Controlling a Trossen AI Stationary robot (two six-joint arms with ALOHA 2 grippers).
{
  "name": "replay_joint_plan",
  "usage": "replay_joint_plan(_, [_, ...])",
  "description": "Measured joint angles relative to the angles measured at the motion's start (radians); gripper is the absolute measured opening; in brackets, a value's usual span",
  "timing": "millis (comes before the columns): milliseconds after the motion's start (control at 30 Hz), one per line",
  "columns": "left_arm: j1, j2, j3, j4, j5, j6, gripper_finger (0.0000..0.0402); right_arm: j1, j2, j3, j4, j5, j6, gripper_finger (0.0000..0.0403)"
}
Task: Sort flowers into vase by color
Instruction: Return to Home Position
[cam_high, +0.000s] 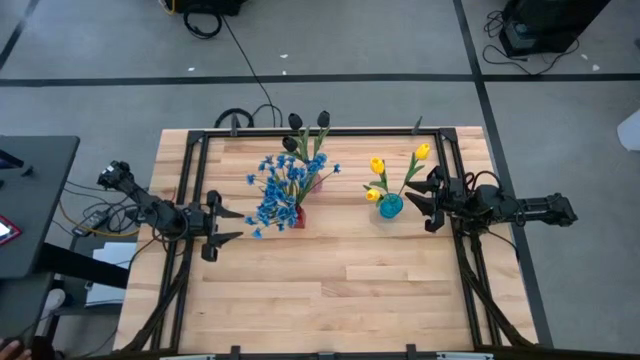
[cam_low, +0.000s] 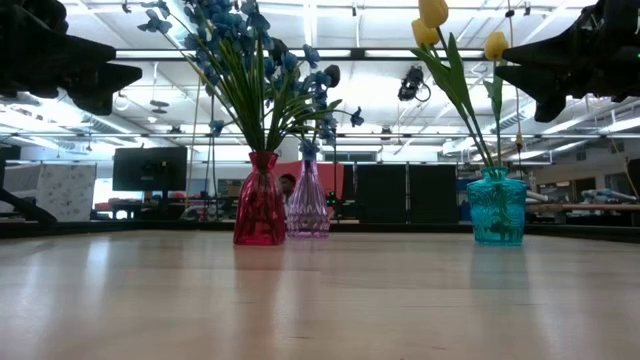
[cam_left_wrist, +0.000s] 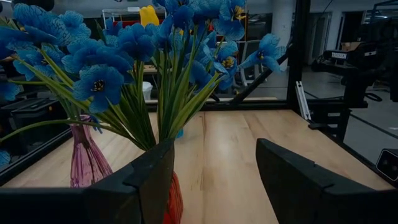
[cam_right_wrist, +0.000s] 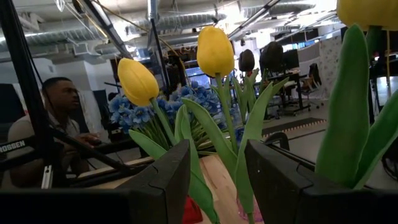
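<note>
On the bench's far half, yellow tulips are standing in the blue vase, just beside my right gripper, which I am holding released, fingers apart. Blue blossoms are filling the red vase near the middle. Dark tulips are rising from the purple vase just beyond it. My left gripper, likewise released, is hovering near the red vase.

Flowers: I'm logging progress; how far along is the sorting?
Done: blue blossoms in red vase, dark tulips in purple vase, yellow tulips in blue vase. In hand: nothing; left gripper by red vase, right gripper by blue vase, both open. Left: no loose flowers visible.
</note>
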Motion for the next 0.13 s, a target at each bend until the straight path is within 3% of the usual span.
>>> replay_joint_plan(133, [0.0,0.0,0.0,0.0,0.0,0.0,0.0232,0.0,0.0,0.0,0.0,0.0,0.0,0.0165])
